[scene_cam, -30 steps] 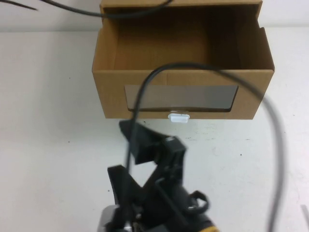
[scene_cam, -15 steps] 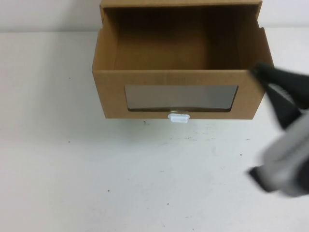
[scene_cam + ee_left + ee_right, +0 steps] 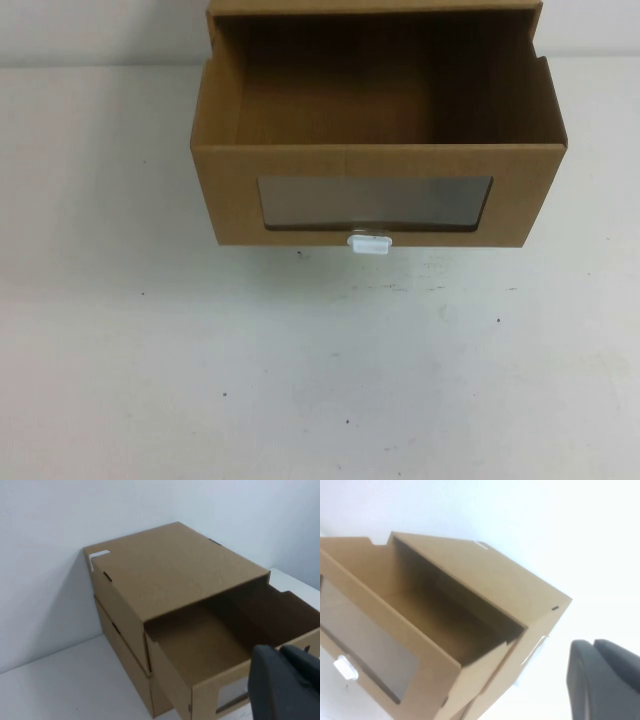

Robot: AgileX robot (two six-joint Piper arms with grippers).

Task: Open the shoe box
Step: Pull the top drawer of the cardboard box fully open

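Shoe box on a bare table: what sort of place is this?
Probably a robot test bench: plain white table, blank wall, one cardboard shoe box with its drawer out, the left gripper and right gripper off to either side.

We see little of our own body: each gripper shows only as a small part at the edge of its own wrist view, close to the lens. Our left gripper [image 3: 282, 685] is a matte, dark grey mass with rounded corners and a smooth, plain surface, a faint lighter sheen along its upper edge. Our right gripper [image 3: 602, 680] looks much the same: dark grey to black, blocky, soft-edged, with a thin seam running down it.
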